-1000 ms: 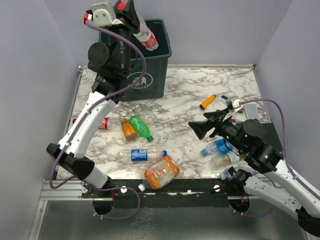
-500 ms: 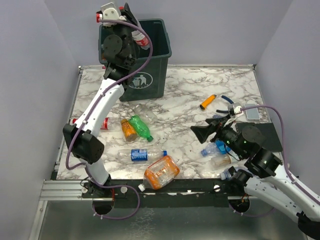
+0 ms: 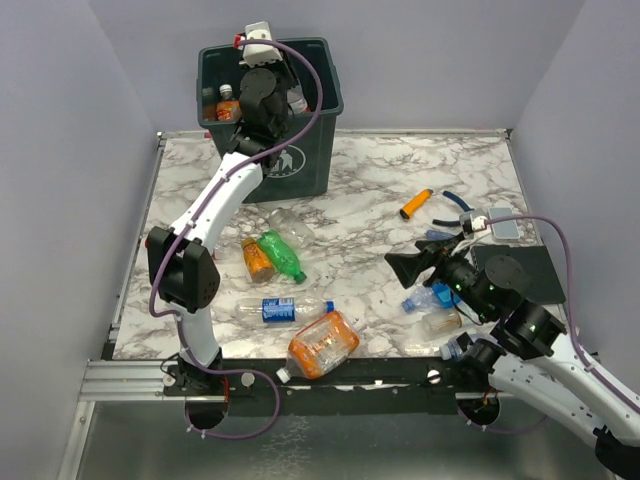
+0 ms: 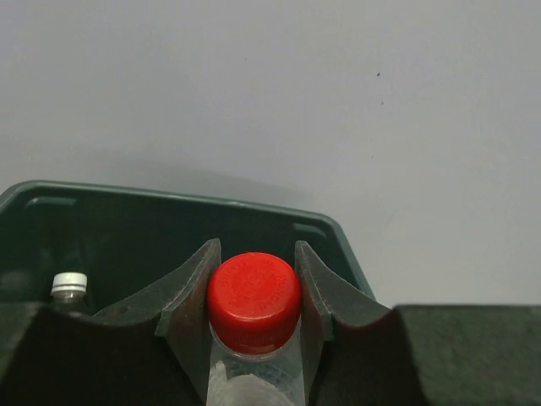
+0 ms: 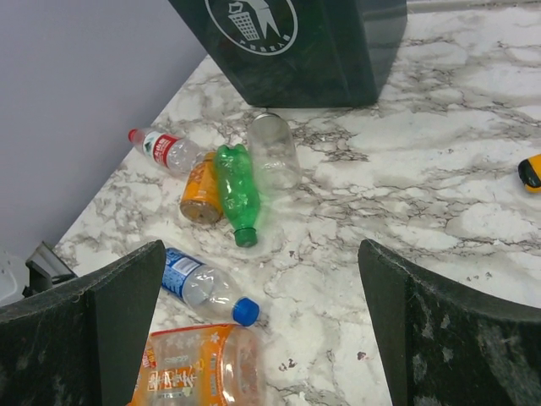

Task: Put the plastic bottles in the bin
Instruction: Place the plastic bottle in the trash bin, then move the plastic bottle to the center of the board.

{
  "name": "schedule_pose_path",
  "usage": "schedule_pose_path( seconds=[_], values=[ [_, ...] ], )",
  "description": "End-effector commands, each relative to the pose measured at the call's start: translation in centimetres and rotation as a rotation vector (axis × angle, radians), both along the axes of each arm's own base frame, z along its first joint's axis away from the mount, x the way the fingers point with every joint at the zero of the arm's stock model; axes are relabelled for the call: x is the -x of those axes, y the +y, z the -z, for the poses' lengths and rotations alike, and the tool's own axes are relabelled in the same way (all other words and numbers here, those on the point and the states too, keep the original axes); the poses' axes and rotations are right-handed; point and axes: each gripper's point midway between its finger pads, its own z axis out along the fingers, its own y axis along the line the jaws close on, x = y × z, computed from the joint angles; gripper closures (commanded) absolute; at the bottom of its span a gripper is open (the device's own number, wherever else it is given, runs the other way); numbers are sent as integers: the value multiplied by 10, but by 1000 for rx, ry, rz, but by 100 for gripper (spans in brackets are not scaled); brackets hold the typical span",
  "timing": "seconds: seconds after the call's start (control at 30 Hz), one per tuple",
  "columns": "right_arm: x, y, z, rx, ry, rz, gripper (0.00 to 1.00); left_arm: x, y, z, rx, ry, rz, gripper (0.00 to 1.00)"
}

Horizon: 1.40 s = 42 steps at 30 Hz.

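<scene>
- Top external: left gripper (image 3: 272, 80) over the mouth of the bin (image 3: 310, 130) at far left, its load partly masked by the wrist. Right gripper (image 3: 395, 262) at near right, spread wide, holding nothing. Green bottle (image 3: 281, 255) and blue-labelled bottle (image 3: 285, 309) among those lying on the table (image 3: 380, 180).
- Left wrist: jaws clenched just under the cap of a red-capped bottle (image 4: 254, 296), cap pointing toward the far rim. White-capped bottle (image 4: 68, 283) already inside, at left. Judged best: release only with the whole body inside the rim, open fully, then lift straight up.
- Right wrist: clear bottle (image 5: 272, 150) plain here, faint from above, lying just near of the bin beside the green one. Red-labelled bottle (image 5: 165, 148) unobstructed at left. Bin interior unseen.
</scene>
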Motion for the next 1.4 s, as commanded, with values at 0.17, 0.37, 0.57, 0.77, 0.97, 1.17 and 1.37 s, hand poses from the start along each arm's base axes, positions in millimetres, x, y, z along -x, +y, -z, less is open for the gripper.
schedule_pose_path(
  seconds=[0.17, 0.37, 0.57, 0.77, 0.97, 1.17, 1.37],
  values=[
    [-9, 0, 16, 69, 37, 30, 0, -9, 12, 54, -100, 192, -92, 100],
    [-10, 1, 20, 79, 52, 36, 0, -3, 56, 62, -164, 277, -351, 100],
    [-11, 3, 18, 80, 53, 32, 0, 3, 48, 48, -115, 238, -266, 100],
    [-12, 5, 15, 83, 60, 26, 0, -6, 3, 46, -114, 254, -17, 64],
    [-11, 3, 13, 76, 59, 30, 0, 3, -2, 29, -90, 240, 33, 1],
    [-16, 3, 6, 95, 40, 45, 0, 39, 1, -36, 17, 120, 98, 1],
    [-23, 9, 1, 107, 35, 42, 0, 79, 6, -61, -8, 72, 151, 1]
  ],
)
